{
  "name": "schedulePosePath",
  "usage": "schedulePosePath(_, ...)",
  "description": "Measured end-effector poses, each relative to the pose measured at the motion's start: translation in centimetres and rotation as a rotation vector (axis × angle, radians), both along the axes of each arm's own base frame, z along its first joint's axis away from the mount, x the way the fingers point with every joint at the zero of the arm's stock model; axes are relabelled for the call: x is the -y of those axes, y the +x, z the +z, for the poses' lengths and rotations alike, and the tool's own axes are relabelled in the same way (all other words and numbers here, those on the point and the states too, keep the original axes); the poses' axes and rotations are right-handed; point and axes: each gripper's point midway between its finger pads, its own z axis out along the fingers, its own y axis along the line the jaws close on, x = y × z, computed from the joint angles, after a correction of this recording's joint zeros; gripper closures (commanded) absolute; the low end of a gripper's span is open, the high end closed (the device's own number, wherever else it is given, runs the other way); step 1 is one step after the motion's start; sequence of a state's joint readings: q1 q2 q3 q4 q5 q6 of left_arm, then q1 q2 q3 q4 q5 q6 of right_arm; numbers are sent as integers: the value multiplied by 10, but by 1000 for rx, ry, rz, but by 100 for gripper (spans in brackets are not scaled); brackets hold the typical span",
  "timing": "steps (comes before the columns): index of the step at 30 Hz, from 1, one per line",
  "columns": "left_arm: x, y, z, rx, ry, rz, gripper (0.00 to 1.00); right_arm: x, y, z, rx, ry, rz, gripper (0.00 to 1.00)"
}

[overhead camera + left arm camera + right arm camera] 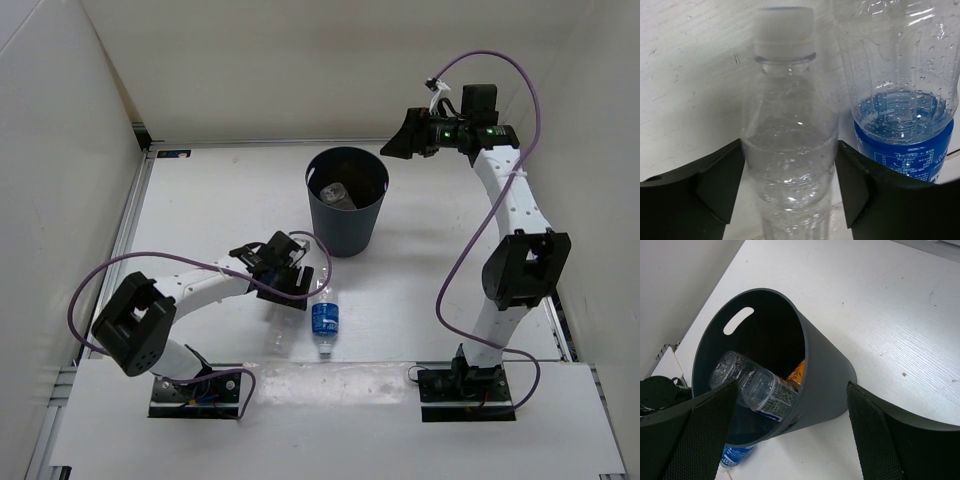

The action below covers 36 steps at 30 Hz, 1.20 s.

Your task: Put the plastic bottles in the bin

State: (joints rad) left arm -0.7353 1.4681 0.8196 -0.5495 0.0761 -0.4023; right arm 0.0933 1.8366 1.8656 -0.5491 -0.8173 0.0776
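Note:
The plain clear bottle (786, 95) lies on the table, white cap pointing away. My left gripper (790, 165) has both black fingers against its sides. Right beside it lies the clear bottle with the blue label (905, 125), seen from above (324, 320) just below the bin. The dark bin (350, 225) stands upright mid-table. Inside the bin (825, 375) rest a clear bottle with a white-blue label (752, 382) and an orange bottle (798, 371). My right gripper (408, 137) hangs open and high to the right of the bin, holding nothing (792, 390).
White walls (60, 150) close the table on three sides. A white board (330, 385) covers the near edge between the arm bases. Purple cables (455, 270) loop off both arms.

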Motion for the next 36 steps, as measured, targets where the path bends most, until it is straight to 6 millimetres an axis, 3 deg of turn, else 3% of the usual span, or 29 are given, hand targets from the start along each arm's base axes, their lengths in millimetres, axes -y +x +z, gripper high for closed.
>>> schedulePosePath(6, -3, 0, -1, -4, 11, 17, 39, 13, 5, -1, -17, 9, -36, 10)
schedulePosePath(10, -17, 9, 2, 35, 78, 59, 40, 18, 7, -2, -25, 13, -51, 10)
schedulePosePath(14, -33, 31, 29, 139, 132, 116, 44, 20, 7, -7, -52, 21, -64, 10)
schedulePosePath(17, -38, 66, 77, 290, 115, 167, 45, 21, 8, -9, -60, 26, -69, 10)
schedulePosePath(22, -44, 132, 186, 583, 31, 249, 47, 22, 9, -8, -65, 35, -78, 10)
schedulePosePath(28, -42, 185, 320, 902, -84, 292, 49, 27, 11, -8, -70, 38, -93, 10)
schedulePosePath(32, -32, 207, 378, 1036, -176, 292, 49, 31, 12, -8, -71, 38, -103, 10)
schedulePosePath(36, -9, 235, 411, 1106, -264, 272, 49, 34, 13, -8, -71, 37, -110, 10)
